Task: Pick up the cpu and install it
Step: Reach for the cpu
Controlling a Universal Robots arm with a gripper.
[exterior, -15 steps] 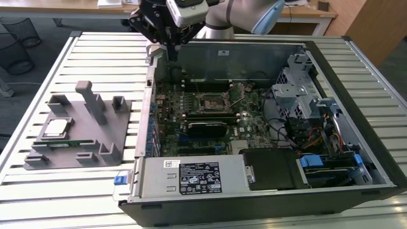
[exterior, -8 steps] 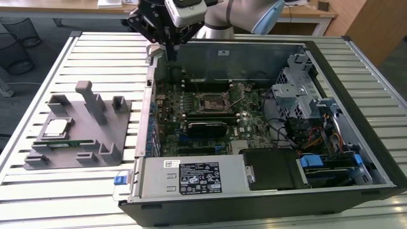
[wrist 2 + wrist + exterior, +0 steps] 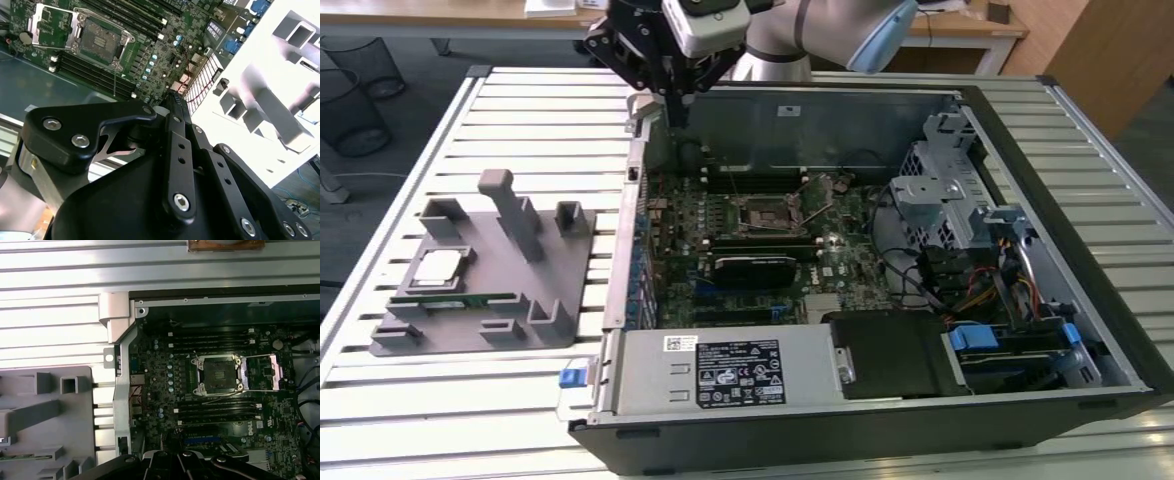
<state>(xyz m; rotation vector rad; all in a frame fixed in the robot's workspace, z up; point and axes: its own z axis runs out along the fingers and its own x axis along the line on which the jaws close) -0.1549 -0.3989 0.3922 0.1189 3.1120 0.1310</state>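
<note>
The cpu (image 3: 438, 266), a pale silver square chip, lies flat in a recess of the grey fixture block (image 3: 487, 270) on the exterior view's left. My gripper (image 3: 678, 106) hangs shut and empty above the back left corner of the open computer case (image 3: 854, 420), far from the chip. The motherboard's bare socket (image 3: 766, 211) has its retention frame swung open; it also shows in both wrist views (image 3: 97, 37) (image 3: 218, 373). The black gripper linkage (image 3: 172, 100) runs to a narrow tip over the case wall.
A thin green memory stick (image 3: 454, 300) lies in the fixture just in front of the chip. A tall post rises from the fixture. The case holds a power supply (image 3: 720, 370), drive cage (image 3: 941, 195) and cables. Everything rests on a slatted metal table (image 3: 520, 110).
</note>
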